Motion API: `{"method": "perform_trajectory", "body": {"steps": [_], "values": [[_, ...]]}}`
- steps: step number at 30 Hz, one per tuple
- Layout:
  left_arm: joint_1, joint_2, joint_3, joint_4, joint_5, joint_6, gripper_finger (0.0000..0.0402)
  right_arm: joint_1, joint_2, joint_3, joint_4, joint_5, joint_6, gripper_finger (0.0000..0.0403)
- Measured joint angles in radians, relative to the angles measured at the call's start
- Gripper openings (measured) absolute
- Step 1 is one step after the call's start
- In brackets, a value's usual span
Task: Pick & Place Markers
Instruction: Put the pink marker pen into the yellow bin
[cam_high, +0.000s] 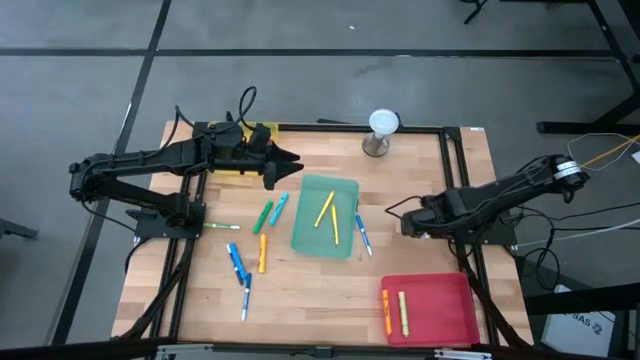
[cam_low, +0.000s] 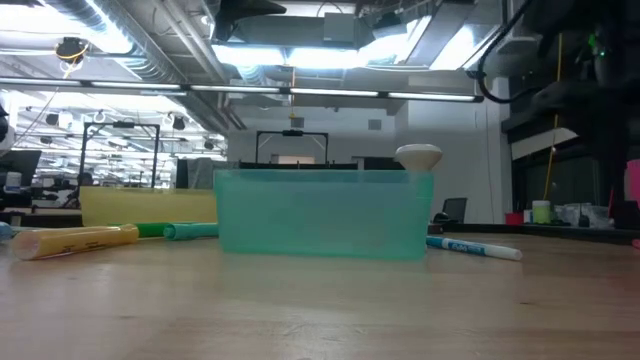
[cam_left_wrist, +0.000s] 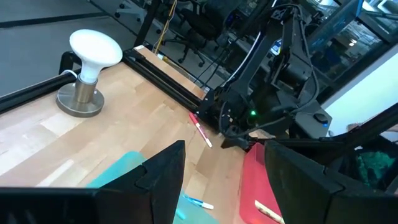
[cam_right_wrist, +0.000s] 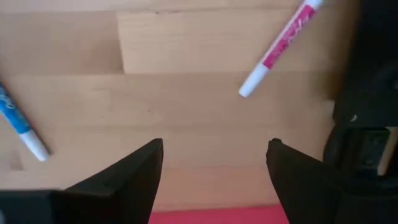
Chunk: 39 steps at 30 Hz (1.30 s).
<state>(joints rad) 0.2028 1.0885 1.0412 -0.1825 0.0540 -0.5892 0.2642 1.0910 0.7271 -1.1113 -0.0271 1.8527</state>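
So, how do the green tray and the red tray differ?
The green tray lies mid-table and holds two yellow markers; the red tray lies at the table's near right corner and holds an orange marker and a yellow one. Neither gripper is over either tray. Both trays are flat and rectangular.

Wooden table, butcher-block top, enclosed by a black frame; grey floor around it. A green tray sits near the table's centre, a red tray in the near right corner, and a yellow tray is partly visible at the far left edge; the low view shows the green tray's translucent wall facing the camera with the yellow tray behind and to its left. A small lamp-like stand with a white domed top on a round metal base stands at the far edge, right of centre, well apart from the trays.
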Motion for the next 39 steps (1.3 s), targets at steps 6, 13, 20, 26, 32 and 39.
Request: {"method": "perform_trajectory", "body": {"steps": [6, 13, 20, 26, 32, 39], "values": [[0.000, 0.000, 0.000, 0.000, 0.000, -0.002, 0.0212, 0.002, -0.007, 0.011, 0.080, 0.000, 0.003, 0.0279], [0.000, 0.000, 0.000, 0.000, 0.000, -0.027, 0.0212, 0.015, -0.007, 0.007, 0.124, 0.031, 0.024, 0.0279], [0.000, 0.000, 0.000, 0.000, 0.000, -0.027, 0.0212, 0.015, -0.006, -0.034, 0.059, 0.032, 0.063, 0.0279], [0.000, 0.000, 0.000, 0.000, 0.000, -0.027, 0.0212, 0.005, 0.024, -0.079, 0.060, 0.027, 0.078, 0.0279], [0.000, 0.000, 0.000, 0.000, -0.001, -0.026, 0.0212, -0.007, 0.064, -0.132, 0.074, 0.036, 0.078, 0.0279], [0.000, 0.000, 0.000, 0.000, -0.008, -0.026, 0.0212, -0.025, 0.109, -0.132, 0.107, 0.053, 0.078, 0.0279]]}}
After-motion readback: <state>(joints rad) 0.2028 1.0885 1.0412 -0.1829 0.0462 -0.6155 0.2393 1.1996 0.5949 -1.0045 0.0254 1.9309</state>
